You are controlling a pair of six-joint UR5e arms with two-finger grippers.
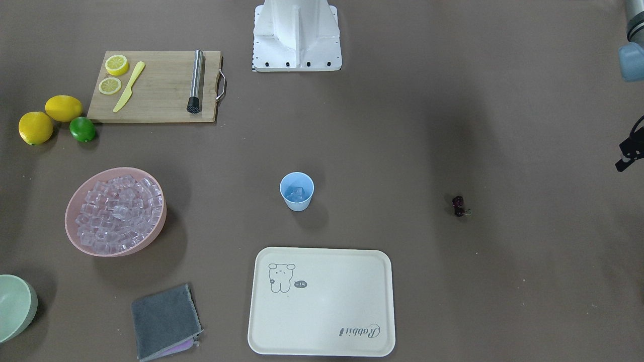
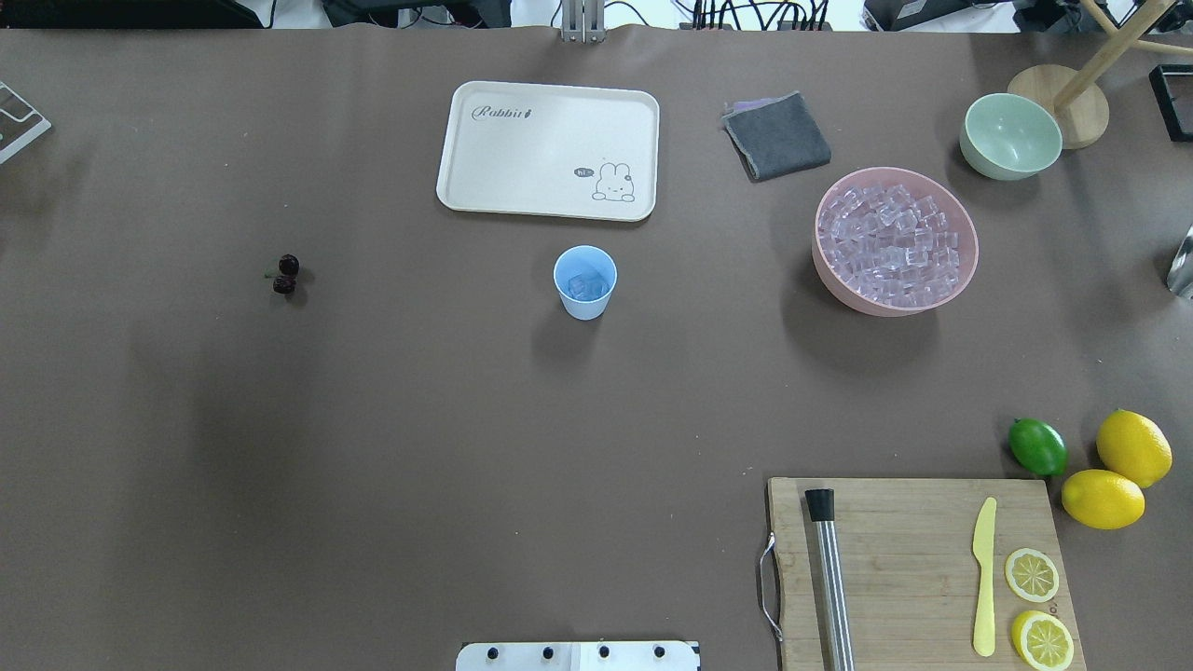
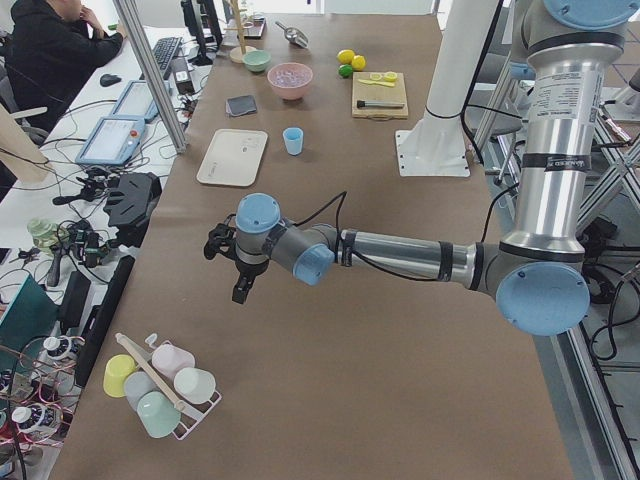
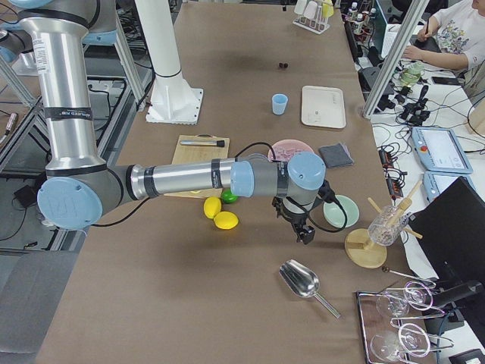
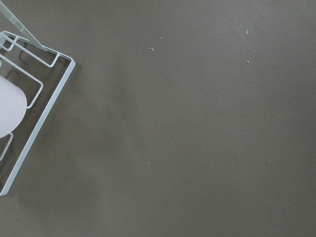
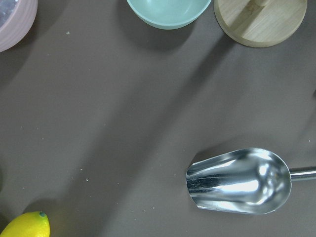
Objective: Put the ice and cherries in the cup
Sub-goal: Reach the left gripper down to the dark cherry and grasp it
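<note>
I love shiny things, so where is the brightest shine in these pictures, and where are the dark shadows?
Right wrist view: the metal scoop gleams with white glare. Overhead view: a soft shadow lies on the table next to the pink bowl, and a wide dim patch darkens the table's left part.

A matte brown sheet is covering the whole long table (image 2: 373,485), and soft, even light from above is laying only faint, blurred shadows on it. Along the table's long edge opposite the robot, a white desk (image 3: 132,58) is running parallel, carrying tablets (image 3: 112,140), a keyboard (image 3: 163,52) and black cables (image 2: 736,13). Slim aluminium posts (image 3: 152,75) are standing between the table and the desk. A person in a dark top (image 3: 50,55) is sitting at the desk. Grey floor (image 4: 19,318) is showing beyond the table's edge on the robot's side.
</note>
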